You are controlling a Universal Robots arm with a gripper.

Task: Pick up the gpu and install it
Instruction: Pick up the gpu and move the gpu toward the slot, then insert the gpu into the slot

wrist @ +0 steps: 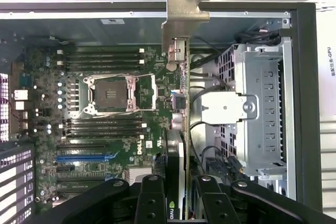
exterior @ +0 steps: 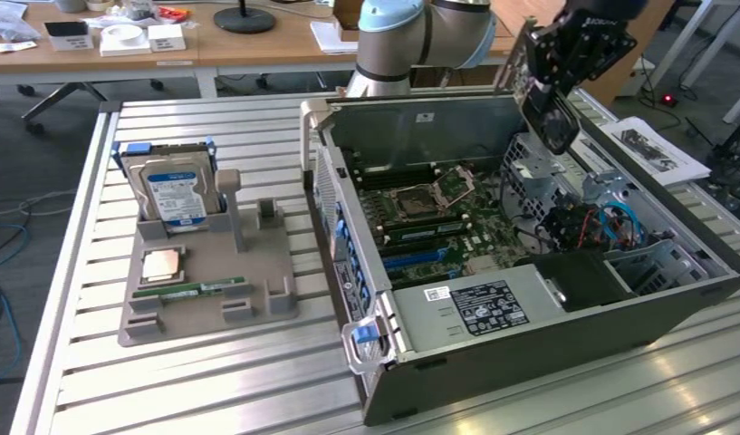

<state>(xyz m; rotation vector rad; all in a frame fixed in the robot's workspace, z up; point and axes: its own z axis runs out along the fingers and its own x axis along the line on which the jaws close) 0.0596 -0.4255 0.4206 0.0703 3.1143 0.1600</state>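
Slatted metal table (exterior: 80, 272), open computer case (exterior: 527, 353) on it: gripper (wrist: 181, 184) partly closed on the gpu (wrist: 181, 82), held edge-on above the motherboard (wrist: 105, 129); you should keep the card square and parallel with the expansion slots (wrist: 86, 157).

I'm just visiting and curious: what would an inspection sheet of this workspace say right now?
Surface: slatted metal table, carrying an open computer case and a grey holder.
Job's things: gpu held above the case's motherboard, not seated.
Clutter: hard drive, RAM stick and processor chip on the holder.
Grippers: gripper shut on the gpu.
Cables: blue cables inside the case.
Surroundings: wooden desks behind; papers beside the case.
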